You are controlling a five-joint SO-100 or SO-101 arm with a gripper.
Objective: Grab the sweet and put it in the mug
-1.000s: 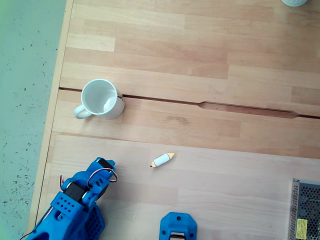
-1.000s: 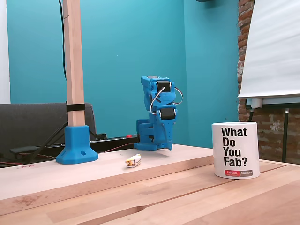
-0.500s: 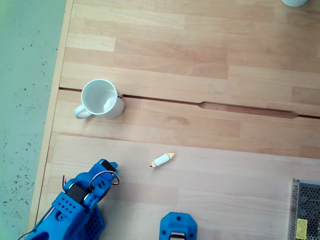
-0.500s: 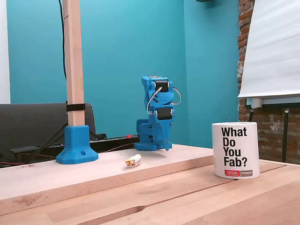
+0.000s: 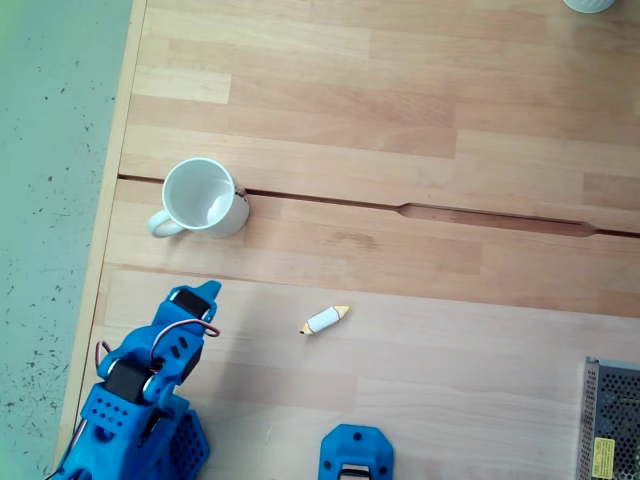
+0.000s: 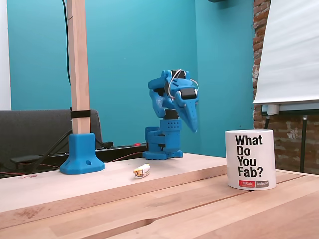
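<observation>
Sweet (image 5: 324, 320) lies apart from mug (image 5: 205, 198).

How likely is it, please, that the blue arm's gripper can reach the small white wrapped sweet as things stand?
Probably yes: the small white wrapped sweet lies alone on bare wooden table, nothing between it and the blue gripper, raised above the table.
</observation>
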